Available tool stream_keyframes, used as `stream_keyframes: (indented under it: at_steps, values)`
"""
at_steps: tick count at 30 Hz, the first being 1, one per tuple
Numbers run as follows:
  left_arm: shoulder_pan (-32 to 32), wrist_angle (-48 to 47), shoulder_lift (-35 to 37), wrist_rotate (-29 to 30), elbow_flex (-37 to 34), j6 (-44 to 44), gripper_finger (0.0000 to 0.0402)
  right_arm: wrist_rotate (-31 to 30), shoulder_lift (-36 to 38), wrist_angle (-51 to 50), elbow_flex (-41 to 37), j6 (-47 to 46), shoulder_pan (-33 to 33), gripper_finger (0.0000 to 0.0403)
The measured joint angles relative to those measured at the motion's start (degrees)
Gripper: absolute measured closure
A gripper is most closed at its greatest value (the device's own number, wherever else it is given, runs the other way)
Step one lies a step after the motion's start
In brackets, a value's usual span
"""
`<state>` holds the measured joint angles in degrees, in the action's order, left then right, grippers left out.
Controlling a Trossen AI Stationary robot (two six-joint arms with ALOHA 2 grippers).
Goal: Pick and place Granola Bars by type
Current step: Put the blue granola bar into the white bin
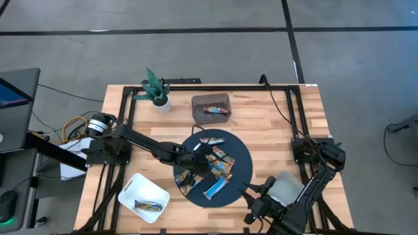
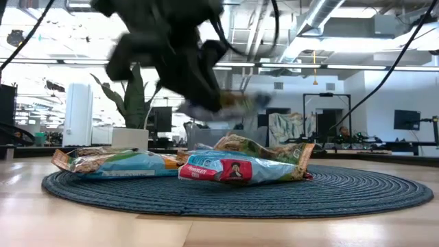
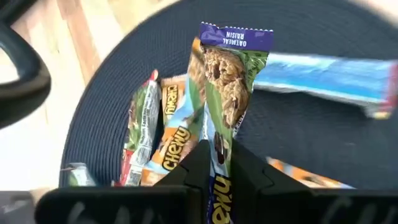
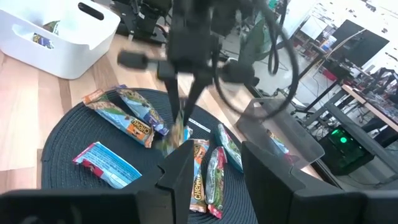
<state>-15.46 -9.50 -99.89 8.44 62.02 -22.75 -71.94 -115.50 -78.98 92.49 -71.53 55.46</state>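
Taking the round dark mat as the landmark and reading across the table from its left: the white bin sits off the mat's left and nearer edge with one bar already in it, a small potted plant stands beyond the mat's far left, and a clear bin holding another bar sits just past the mat's far edge. The left gripper hangs over the mat's left-centre, its fingers pinched nearly together on the tail end of an oatmeal raisin bar (purple-topped wrapper, cookie print), which in the left wrist view juts out past the fingertips above the mat. The remaining granola bars lie loosely scattered across the mat, with a blue-white bar toward its near edge. Off the mat's right and near edge the right gripper waits with its fingers partly apart and nothing between them. These bars look light and flat, with glossy, crinkly wrappers that could slip or fold; a pinch across the narrow width near one crimped end, as here, seems secure, though the free end may sag or swing in transit.
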Motion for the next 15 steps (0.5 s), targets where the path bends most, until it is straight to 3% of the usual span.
stream_keyframes:
  at_steps: [7, 15]
  values:
    - [-6.92, -17.26, 11.96, 1.87, 0.15, 10.21, 0.0378, 0.16, 0.0, 0.0, 0.0, -0.02, 0.02, 0.0276]
    - [-25.41, -36.44, 23.55, 11.14, -0.5, 34.65, 0.038, 0.24, 0.0, 0.28, 0.0, -0.01, -0.61, 0.0276]
